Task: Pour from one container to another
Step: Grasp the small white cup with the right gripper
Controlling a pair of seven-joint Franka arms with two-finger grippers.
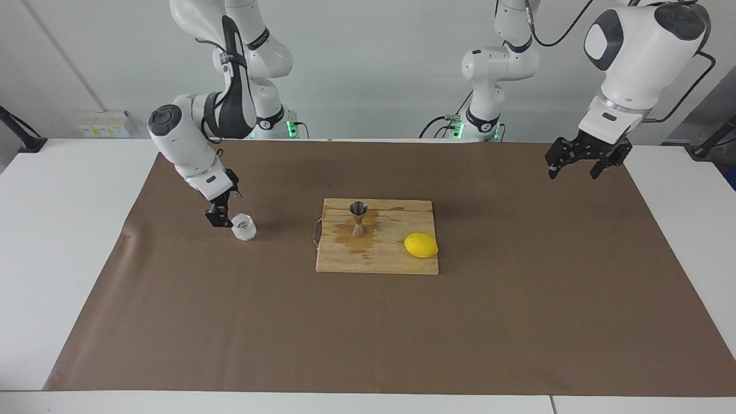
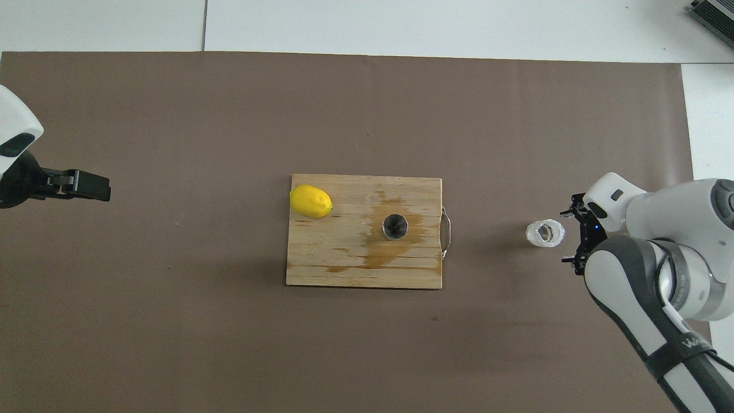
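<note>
The clear textured glass cup (image 1: pixel 243 227) (image 2: pixel 545 233) stands upright on the brown mat, toward the right arm's end of the table. My right gripper (image 1: pixel 224 210) (image 2: pixel 571 235) hangs low just beside it, open, and the cup is not between its fingers. The silvery hourglass jigger (image 1: pixel 359 218) (image 2: pixel 395 226) stands upright on the wooden cutting board (image 1: pixel 397 261) (image 2: pixel 344 269), on a damp stain. My left gripper (image 1: pixel 575 165) (image 2: pixel 94 186) is open, holds nothing, and is raised over the mat at the left arm's end.
A yellow lemon (image 1: pixel 421 245) (image 2: pixel 311 201) lies on the board's corner toward the left arm's end. The board has a wire handle (image 2: pixel 446 232) on the side facing the cup. The brown mat (image 1: pixel 368 333) covers most of the white table.
</note>
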